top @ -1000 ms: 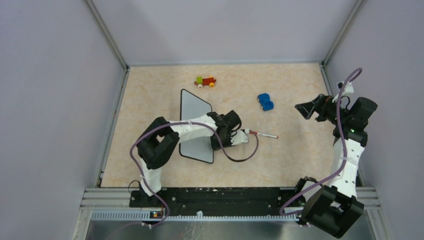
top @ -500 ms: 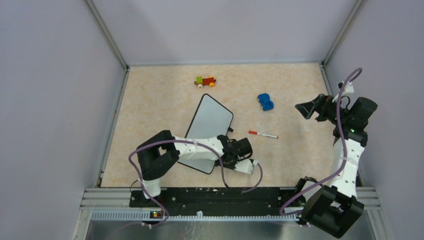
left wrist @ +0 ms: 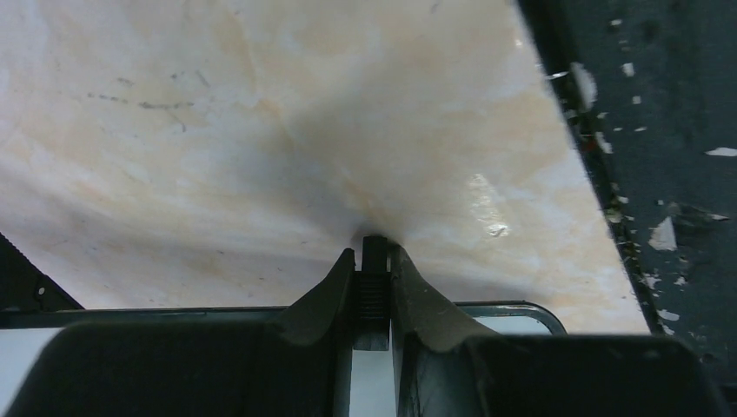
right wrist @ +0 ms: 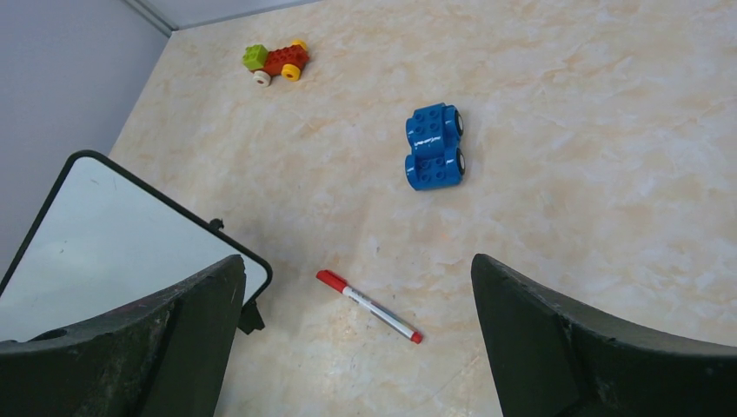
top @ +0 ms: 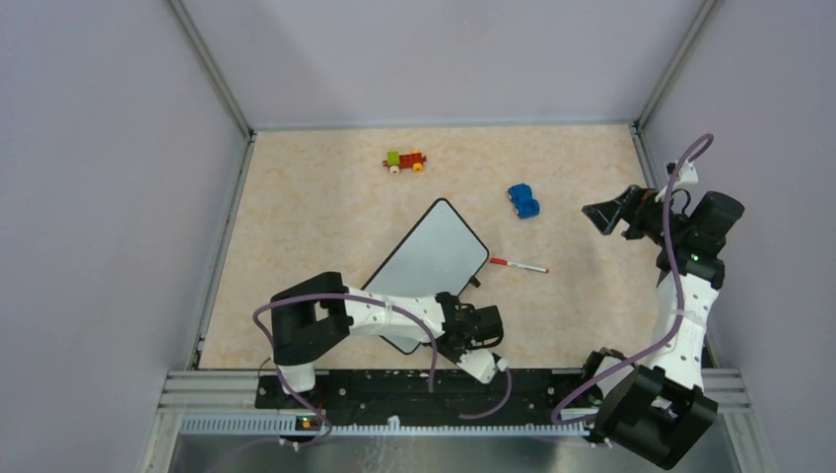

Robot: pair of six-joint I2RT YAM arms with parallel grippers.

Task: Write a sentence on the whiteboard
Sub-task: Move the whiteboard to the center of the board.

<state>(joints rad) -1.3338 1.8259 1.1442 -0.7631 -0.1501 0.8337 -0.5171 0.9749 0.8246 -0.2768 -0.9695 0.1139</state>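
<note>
**Pinching the whiteboard at the worktop's near edge**

Clamps the left pincer (left wrist: 374, 252) on the whiteboard (top: 429, 258), fingers (left wrist: 326, 287) pressed onto a thin dark strip at its near corner. Finds the board slantwise on the worktop (top: 296, 197), running from the middle of the near edge toward the far right corner. Holds the right pincer (top: 596, 219) spread wide in the air by the right edge. Shows 1 red-capped marker (right wrist: 369, 306) just beside the board's right corner, 1 blue toy car (right wrist: 434, 146) farther back, and 1 red and green toy (right wrist: 276, 61) near the far edge.
</note>
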